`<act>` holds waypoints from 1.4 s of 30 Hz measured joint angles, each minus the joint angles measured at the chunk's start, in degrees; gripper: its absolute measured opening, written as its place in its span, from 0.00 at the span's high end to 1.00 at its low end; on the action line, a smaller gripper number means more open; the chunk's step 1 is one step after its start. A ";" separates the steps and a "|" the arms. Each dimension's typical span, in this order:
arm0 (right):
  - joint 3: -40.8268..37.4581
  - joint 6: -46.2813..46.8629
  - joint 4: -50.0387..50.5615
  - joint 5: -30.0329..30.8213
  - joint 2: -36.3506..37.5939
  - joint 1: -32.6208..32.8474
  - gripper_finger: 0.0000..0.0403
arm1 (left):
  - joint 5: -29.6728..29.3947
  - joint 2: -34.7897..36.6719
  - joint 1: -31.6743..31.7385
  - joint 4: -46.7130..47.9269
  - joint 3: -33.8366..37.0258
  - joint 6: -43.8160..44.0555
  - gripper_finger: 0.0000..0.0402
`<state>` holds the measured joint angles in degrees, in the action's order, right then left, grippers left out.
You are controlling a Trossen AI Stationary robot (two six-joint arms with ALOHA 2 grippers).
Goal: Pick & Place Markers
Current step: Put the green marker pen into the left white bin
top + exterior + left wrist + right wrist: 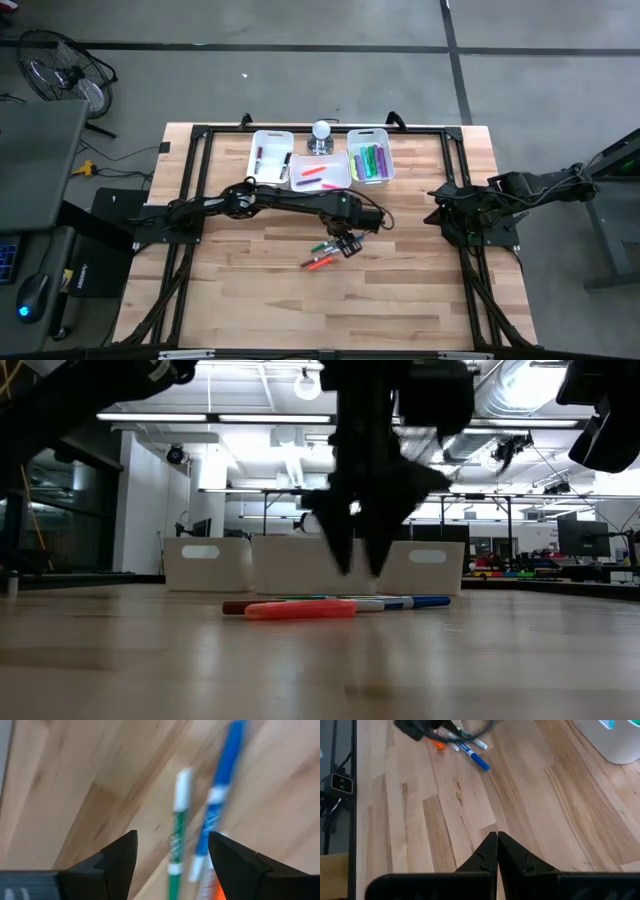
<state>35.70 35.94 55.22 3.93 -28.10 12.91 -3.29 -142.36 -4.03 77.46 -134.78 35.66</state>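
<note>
Now the left gripper (347,243) hangs low over the loose markers on the table (420,300), its fingers spread wide and holding nothing. From its wrist camera, a green marker (176,851) lies straight between the two fingers, a blue marker (216,805) runs just beside it toward one finger, and a sliver of an orange marker (218,892) shows at that same finger's base. In the low view the fingertips stand just above the pile, not yet touching it, with the orange one nearest the camera.

Behind the gripper sit three white bins (322,170), already holding several markers — red and dark ones in two, green and purple ones in the third (370,163).

The right gripper (497,849) waits well off to the side over bare wood, fingers pressed together and empty.

The likely risk, as I judge it, is the crowding. With the green and blue markers nearly parallel and close together, closing here could catch both, or pinch one at an angle so it rolls or squirts out. A finger might also land on top of the blue or orange marker and push the pile away rather than straddle a single one.
</note>
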 joint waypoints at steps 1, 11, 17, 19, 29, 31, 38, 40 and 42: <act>0.00 0.00 0.02 0.04 0.02 0.02 1.00 | 0.00 -0.36 0.00 1.48 0.16 -0.28 0.41; 0.00 0.22 0.01 0.13 -0.02 0.02 1.00 | -2.18 -0.40 -0.07 0.75 0.97 -1.96 0.41; 0.00 0.82 0.02 0.16 -0.02 0.02 1.00 | -1.98 -0.35 -0.07 0.29 0.96 -2.57 0.41; 0.00 1.08 0.01 0.17 -0.02 0.02 1.00 | -1.79 -0.37 -0.07 0.31 0.96 -2.90 0.41; 0.00 1.09 0.02 0.17 -0.02 0.02 1.00 | -2.16 -0.35 -0.07 -0.11 0.96 -4.22 0.41; 0.00 1.11 0.00 0.17 -0.02 0.02 1.00 | -2.15 -0.35 -0.07 -0.10 0.96 -4.37 0.41; 0.00 1.10 0.02 0.17 -0.02 0.02 1.00 | -1.79 -0.35 0.35 -0.32 0.96 -4.39 0.41; 0.00 1.11 0.00 0.17 -0.01 0.00 1.00 | -1.85 -0.35 0.68 -0.34 0.96 -4.43 0.41; 0.00 1.11 0.02 0.18 -0.01 0.01 1.00 | -1.78 -0.35 0.90 -0.36 0.96 -4.49 0.41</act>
<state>35.70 37.06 55.24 4.11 -28.11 12.92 -5.07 -142.71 -3.14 77.10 -133.82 31.17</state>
